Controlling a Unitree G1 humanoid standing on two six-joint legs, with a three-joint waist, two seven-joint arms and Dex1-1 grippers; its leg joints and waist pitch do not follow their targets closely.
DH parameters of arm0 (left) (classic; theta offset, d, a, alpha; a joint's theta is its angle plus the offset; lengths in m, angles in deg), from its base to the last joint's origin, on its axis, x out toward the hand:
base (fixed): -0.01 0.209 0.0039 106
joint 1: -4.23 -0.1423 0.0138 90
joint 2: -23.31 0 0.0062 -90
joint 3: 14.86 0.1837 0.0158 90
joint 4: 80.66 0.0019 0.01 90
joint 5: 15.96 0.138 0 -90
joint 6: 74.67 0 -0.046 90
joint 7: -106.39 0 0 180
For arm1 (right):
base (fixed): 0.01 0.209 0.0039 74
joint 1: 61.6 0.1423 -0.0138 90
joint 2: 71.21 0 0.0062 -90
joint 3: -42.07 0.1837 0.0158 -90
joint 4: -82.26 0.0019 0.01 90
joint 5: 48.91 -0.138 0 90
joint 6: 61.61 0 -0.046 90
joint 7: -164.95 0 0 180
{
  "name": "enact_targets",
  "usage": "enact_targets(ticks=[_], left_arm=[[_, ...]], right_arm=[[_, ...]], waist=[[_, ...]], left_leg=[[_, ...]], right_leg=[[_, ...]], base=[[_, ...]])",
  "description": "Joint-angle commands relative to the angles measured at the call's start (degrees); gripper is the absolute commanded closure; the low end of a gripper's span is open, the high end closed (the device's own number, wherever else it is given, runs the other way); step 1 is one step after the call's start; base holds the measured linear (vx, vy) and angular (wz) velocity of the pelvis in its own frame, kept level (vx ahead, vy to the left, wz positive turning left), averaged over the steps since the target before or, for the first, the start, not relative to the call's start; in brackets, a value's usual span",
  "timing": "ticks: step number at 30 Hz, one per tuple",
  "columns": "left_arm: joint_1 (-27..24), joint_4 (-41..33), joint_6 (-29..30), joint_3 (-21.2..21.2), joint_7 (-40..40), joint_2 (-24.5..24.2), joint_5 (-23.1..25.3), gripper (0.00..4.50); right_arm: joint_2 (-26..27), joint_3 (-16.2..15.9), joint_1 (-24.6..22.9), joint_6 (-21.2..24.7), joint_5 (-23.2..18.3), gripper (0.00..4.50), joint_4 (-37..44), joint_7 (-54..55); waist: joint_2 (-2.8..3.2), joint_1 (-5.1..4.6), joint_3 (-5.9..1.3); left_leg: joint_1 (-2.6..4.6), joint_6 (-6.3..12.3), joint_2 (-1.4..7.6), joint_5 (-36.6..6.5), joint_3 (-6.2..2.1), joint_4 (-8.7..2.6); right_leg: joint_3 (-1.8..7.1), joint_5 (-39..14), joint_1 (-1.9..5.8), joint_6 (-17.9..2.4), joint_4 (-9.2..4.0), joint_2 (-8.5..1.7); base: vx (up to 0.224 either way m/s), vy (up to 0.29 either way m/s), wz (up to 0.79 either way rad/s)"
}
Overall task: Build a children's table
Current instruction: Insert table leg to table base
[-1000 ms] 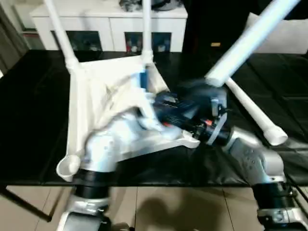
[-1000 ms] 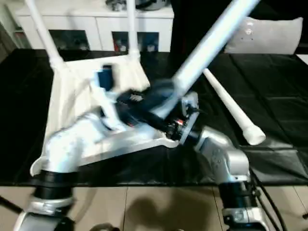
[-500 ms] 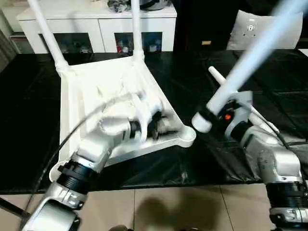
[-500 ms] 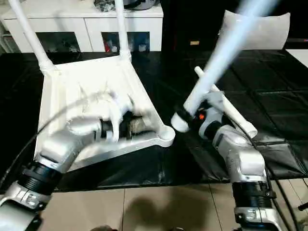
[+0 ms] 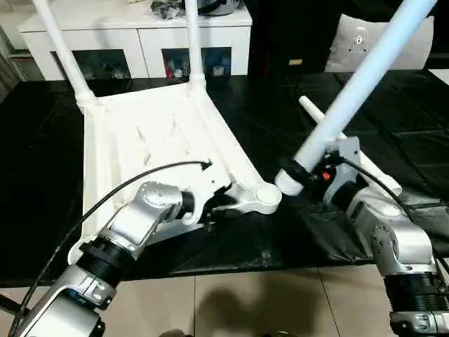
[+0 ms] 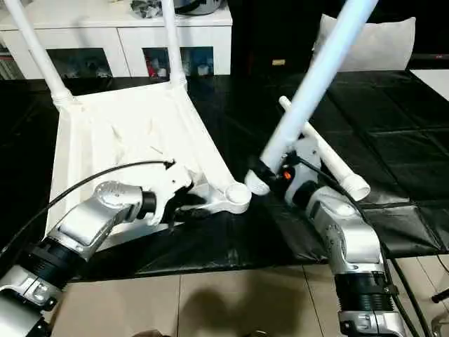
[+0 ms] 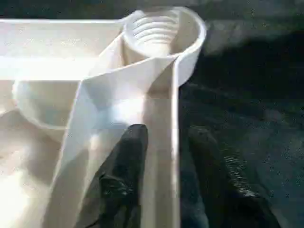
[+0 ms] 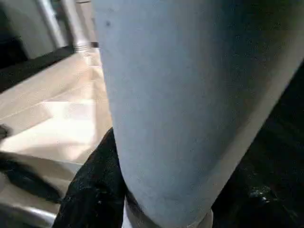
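Observation:
The white tabletop (image 5: 140, 133) lies underside up on the black table, with two legs (image 5: 63, 53) (image 5: 191, 42) standing in its far corner sockets. My left gripper (image 5: 210, 205) is part open over the tabletop's near rim, its black fingers (image 7: 126, 175) astride the wall just short of the threaded near-right socket (image 7: 159, 31). My right gripper (image 5: 312, 175) is shut on a third leg (image 5: 358, 84), which tilts up to the right. Its flared end (image 5: 287, 182) hangs just right of that socket (image 5: 266, 196). A fourth leg (image 6: 337, 165) lies on the table behind my right arm.
A white glass-door cabinet (image 5: 126, 35) stands behind the table and a pale cushion (image 5: 351, 45) at the back right. The table's front edge (image 5: 231, 263) runs just before my forearms, with tiled floor (image 5: 231, 302) below. A black cable (image 5: 126, 186) arcs over my left arm.
My left gripper has come down from beside the right gripper to the tabletop's near rim by the right socket and partly closed there. The right arm still holds the leg but has turned it and brought its lower end beside that socket.

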Motion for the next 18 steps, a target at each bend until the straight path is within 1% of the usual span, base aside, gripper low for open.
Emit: enact_targets(ticks=[1,2,4,7,8,9,11,13,14,15,16,17,18], left_arm=[[0.6,0.4,-0.7,-0.2,-0.3,-0.2,1.0,3.11],[0.6,0.5,-0.5,-0.2,-0.1,-0.2,1.1,3.18],[0.4,0.4,-0.7,-0.2,0.3,-0.4,1.3,3.42],[0.1,0.5,-1.4,-0.5,0.8,-0.2,1.3,3.54],[-0.1,0.3,-1.3,-0.7,1.2,-0.2,1.0,3.69],[-0.2,0.2,-1.5,-0.8,1.5,-0.2,1.1,3.83],[-0.5,0.3,-1.9,-0.7,2.2,-0.3,1.2,3.96],[-0.6,0.7,-2.5,-0.5,2.7,-0.4,1.6,4.15],[-0.6,0.7,-2.6,-0.5,2.8,-0.4,1.7,4.29],[-0.6,1.2,-3.3,0.0,3.3,-0.7,2.3,4.37],[-0.6,1.7,-4.0,0.5,3.8,-1.1,3.0,4.41],[-0.6,2.1,-4.6,1.1,4.1,-1.5,3.7,4.41],[-0.6,2.1,-4.6,1.1,4.1,-1.5,3.7,4.46]], right_arm=[[-0.7,-0.4,-0.6,-0.4,-1.1,2.60,1.4,-1.9],[-1.0,-0.8,-0.7,-0.3,-1.2,2.60,1.6,-2.6],[-1.2,-1.2,-1.0,-2.2,-0.7,2.60,1.9,-3.6],[-1.7,-1.3,-0.7,-2.2,-1.0,2.60,1.6,-5.5],[-1.9,-1.1,-0.3,-0.9,-2.1,2.60,1.3,-6.6],[-2.1,-0.8,0.0,0.3,-3.3,2.60,1.1,-7.8],[-2.6,-0.3,0.5,3.4,-6.4,2.60,1.4,-10.7],[-2.9,-0.2,0.9,5.0,-8.1,2.60,1.4,-12.7],[-3.0,-0.3,0.9,5.1,-8.2,2.60,1.2,-13.0],[-3.6,-1.1,1.5,4.9,-7.7,2.60,0.2,-14.6],[-4.2,-1.9,2.0,4.9,-7.1,2.60,-0.8,-15.9],[-4.7,-2.6,2.6,4.6,-6.4,2.60,-1.7,-17.0],[-4.7,-2.6,2.6,4.6,-6.4,2.60,-1.7,-17.0]], waist=[[-0.40,0.22,-3.93],[-0.37,0.25,-3.92],[-0.46,0.38,-3.92],[-0.52,0.44,-3.87],[-0.49,0.43,-3.83],[-0.71,0.40,-3.84],[-0.62,0.43,-3.81],[-0.54,0.43,-3.88],[-0.54,0.41,-3.84],[-0.60,0.42,-3.85],[-0.73,0.41,-3.86],[-0.68,0.45,-3.88],[-0.69,0.34,-3.89]], left_leg=[[0.34,2.20,2.69,-12.2,-0.99,-4.16],[0.36,2.21,2.72,-12.2,-1.00,-4.16],[0.36,2.33,2.69,-12.2,-0.89,-4.09],[0.28,2.41,2.72,-12.2,-0.95,-4.16],[0.28,2.43,2.71,-12.4,-0.95,-4.17],[0.29,2.65,2.64,-12.7,-0.90,-4.11],[0.27,2.93,2.66,-12.5,-0.95,-4.13],[0.21,3.19,2.73,-12.3,-1.02,-4.10],[0.20,3.17,2.77,-12.3,-1.01,-4.10],[0.18,3.06,2.72,-12.2,-0.98,-4.09],[0.14,3.02,2.73,-12.1,-0.97,-4.08],[0.18,3.01,2.71,-12.1,-1.02,-4.08],[0.10,2.98,2.69,-12.1,-1.00,-4.05]], right_leg=[[2.88,-17.0,3.30,-9.7,-4.17,-3.45],[2.88,-17.0,3.26,-9.7,-4.17,-3.46],[2.96,-16.8,3.20,-10.1,-4.22,-3.51],[2.90,-17.3,3.26,-10.0,-4.19,-3.54],[2.90,-17.7,3.24,-9.9,-4.27,-3.55],[2.89,-18.2,3.34,-9.8,-4.35,-3.54],[2.88,-18.6,3.31,-9.7,-4.38,-3.55],[2.86,-18.4,3.35,-9.8,-4.36,-3.58],[2.87,-18.4,3.27,-9.8,-4.38,-3.58],[2.85,-18.3,3.27,-9.8,-4.37,-3.54],[2.85,-18.4,3.27,-9.7,-4.40,-3.57],[2.80,-18.6,3.27,-9.8,-4.35,-3.61],[2.80,-18.6,3.29,-9.8,-4.34,-3.58]], base=[[0.000,0.000,0.00],[0.000,0.000,0.00],[0.000,0.000,0.00],[0.000,0.000,0.00],[0.000,0.000,0.00],[0.000,0.000,0.00],[0.000,0.000,0.00],[0.000,0.000,0.00],[0.000,0.000,0.00],[0.000,0.000,0.00],[0.000,0.000,0.00],[0.000,0.000,0.00],[0.000,0.000,0.00]])
